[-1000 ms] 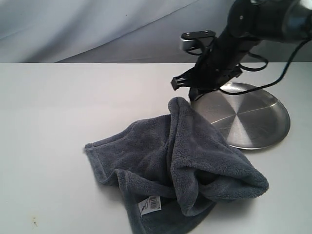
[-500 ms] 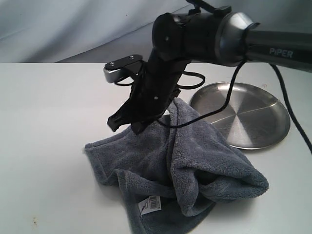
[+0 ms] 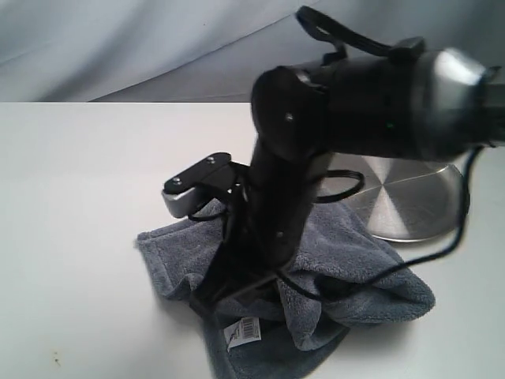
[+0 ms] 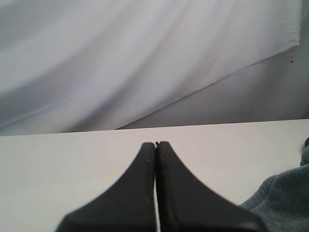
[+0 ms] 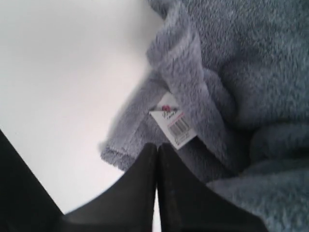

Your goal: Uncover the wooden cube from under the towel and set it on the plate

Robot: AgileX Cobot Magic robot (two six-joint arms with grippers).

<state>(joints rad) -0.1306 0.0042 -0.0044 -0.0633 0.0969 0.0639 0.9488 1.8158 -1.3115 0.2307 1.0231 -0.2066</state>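
the towel [image 3: 347,245] lies in a rumpled heap on the white table [image 3: 79,174], with thick folds bunched on its plate side and a flatter flap spreading toward its near edge. the wooden cube shows in no view; if it is under the towel, the cloth hides it fully. the plate [image 3: 414,201] sits just behind the towel's far right side, and the arm hides whether its rim touches the cloth.

the right gripper [image 5: 157,145] reaches across over the towel, its arm slanting down over the middle of the cloth. its two black fingers are pressed flat together with nothing between them. the tips hang at the towel's near edge, right beside the small white label [image 5: 174,123] sewn there. i cannot tell whether the tips touch the fleece.

the left gripper [image 4: 155,143] is likewise pinched closed and empty. it is held well above the table, apart from the towel, with only a corner of fleece showing in its view. a pale cloth backdrop [image 4: 145,58] hangs beyond the table, behind the towel.
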